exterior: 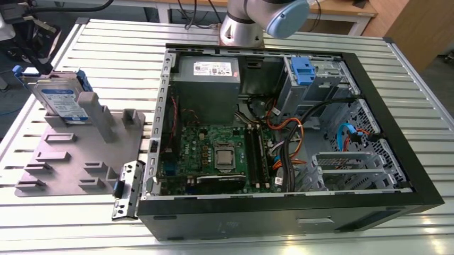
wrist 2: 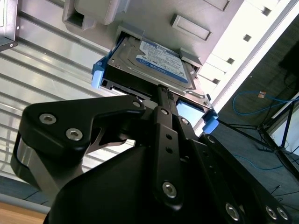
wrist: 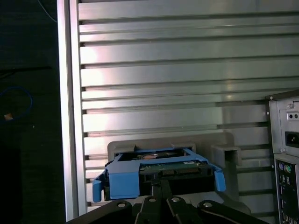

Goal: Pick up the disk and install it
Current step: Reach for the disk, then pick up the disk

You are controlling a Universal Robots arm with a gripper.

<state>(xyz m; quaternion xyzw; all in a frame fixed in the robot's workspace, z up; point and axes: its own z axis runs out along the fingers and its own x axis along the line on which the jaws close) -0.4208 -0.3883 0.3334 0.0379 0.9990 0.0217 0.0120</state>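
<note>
Now we find the disk [exterior: 60, 101] standing on edge, a little tilted, in a grey holder [exterior: 78, 154] on the slatted metal table [exterior: 106, 42], at the exterior view's left. Its white-and-blue label faces the exterior camera, and blue rails [exterior: 80, 79] frame it. The holder is a flat plate with several upright blocks and slots, and it lies just beside the case's outer wall. The disk is outside the case.

In the second wrist view the black claw [wrist 2: 161, 88] reaches up to the disk's [wrist 2: 154, 60] near edge, between the two blue rail ends [wrist 2: 96, 74]. In the first wrist view we see the claw [wrist: 160, 183] meeting the same edge of the disk [wrist: 159, 164], at the middle of the blue frame [wrist: 124, 179], with the grey holder [wrist: 224, 154] and the bare slats of the table [wrist: 187, 60] behind. We cannot tell whether the claw is apart, together or clamped on the disk.

The case lies on its side with the cover off. Inside we see a green motherboard [exterior: 212, 149], a grey power-supply box [exterior: 206, 74] and an upright blue latch [exterior: 301, 71] on a metal cage. The arm [exterior: 255, 21] rises from the table beyond the case.
</note>
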